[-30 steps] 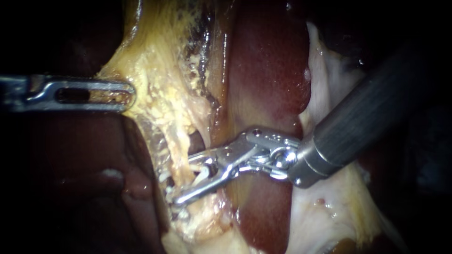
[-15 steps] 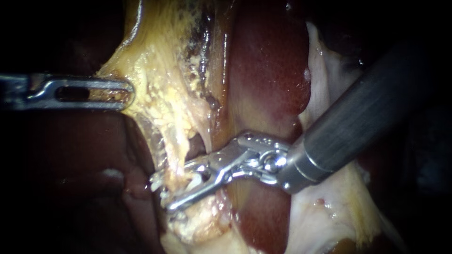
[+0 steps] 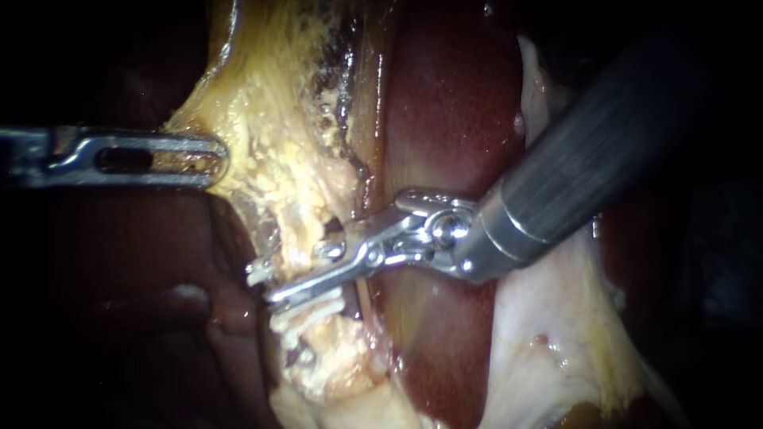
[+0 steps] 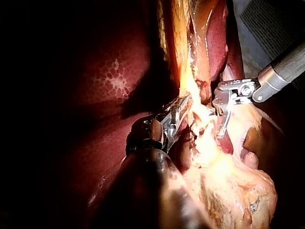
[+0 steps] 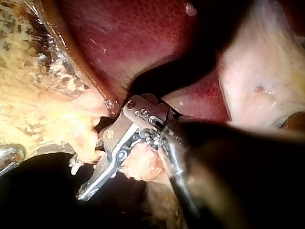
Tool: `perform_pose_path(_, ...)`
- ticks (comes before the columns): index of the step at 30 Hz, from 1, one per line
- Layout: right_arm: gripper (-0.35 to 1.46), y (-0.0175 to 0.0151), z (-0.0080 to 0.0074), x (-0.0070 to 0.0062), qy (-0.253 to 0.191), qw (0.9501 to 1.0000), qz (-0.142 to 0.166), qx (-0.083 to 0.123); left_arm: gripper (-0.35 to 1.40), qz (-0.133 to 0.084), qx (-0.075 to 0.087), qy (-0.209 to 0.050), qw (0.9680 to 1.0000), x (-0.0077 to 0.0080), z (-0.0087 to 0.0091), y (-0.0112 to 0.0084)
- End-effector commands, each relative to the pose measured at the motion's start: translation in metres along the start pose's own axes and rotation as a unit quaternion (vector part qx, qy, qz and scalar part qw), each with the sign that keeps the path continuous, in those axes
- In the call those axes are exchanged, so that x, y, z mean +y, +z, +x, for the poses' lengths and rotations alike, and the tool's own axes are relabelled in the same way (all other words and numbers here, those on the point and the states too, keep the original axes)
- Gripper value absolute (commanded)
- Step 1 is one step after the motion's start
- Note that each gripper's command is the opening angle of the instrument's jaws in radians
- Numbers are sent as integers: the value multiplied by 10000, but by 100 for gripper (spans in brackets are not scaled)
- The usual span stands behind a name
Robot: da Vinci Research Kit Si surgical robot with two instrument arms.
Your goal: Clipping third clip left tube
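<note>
The yellow tissue [image 3: 254, 143] is gripped by the left instrument [image 3: 218, 159] and the tube [image 3: 300, 258] is crossed by the open jaws of the right instrument [image 3: 266, 286]; closing them on it is still left to be done

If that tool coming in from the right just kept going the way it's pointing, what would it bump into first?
The yellowish tube: the right instrument already has its tip lying across it. Past the tube there is only dark liver, though depth is hard to judge.

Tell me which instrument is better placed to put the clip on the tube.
Right. The right instrument sits at the tube, crossing it. The left instrument is off to the side, its jaws shut on the yellow tissue, which it holds taut.
</note>
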Motion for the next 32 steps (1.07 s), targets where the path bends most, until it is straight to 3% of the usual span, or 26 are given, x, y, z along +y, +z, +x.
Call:
perform_pose_path(1, 39, 0, 1, 0, 30, 10000, -25, 22, -35, 0, 1, 0, 10000, 0, 0, 0)
perform_pose_path(10, 27, -5, 11, 0, 116, 9998, -136, 128, -35, -1, 0, 0, 10000, 0, 0, 0)
perform_pose_path(11, 20, -6, 12, 1, 117, 9997, -152, 143, -35, -1, 0, 0, 10000, 0, 0, 0)
perform_pose_path(12, 5, -8, 12, 3, 118, 9997, -171, 157, -35, -1, 0, 0, 10000, 0, 0, 0)
perform_pose_path(13, -23, -11, 12, 6, 148, 9996, -194, 164, -35, -1, 0, 0, 10000, 0, 0, 0)
perform_pose_path(14, -35, -13, 12, 8, 180, 9993, -245, 210, -35, -1, 0, 0, 10000, 0, 0, 0)
perform_pose_path(20, -35, -32, 9, 19, 597, 9972, -394, 225, -35, -1, 0, 0, 10000, 0, 0, 0)
perform_pose_path(32, -35, -30, 5, 11, 742, 9966, -332, 120, -35, -2, -1, 0, 10000, 0, 0, 0)
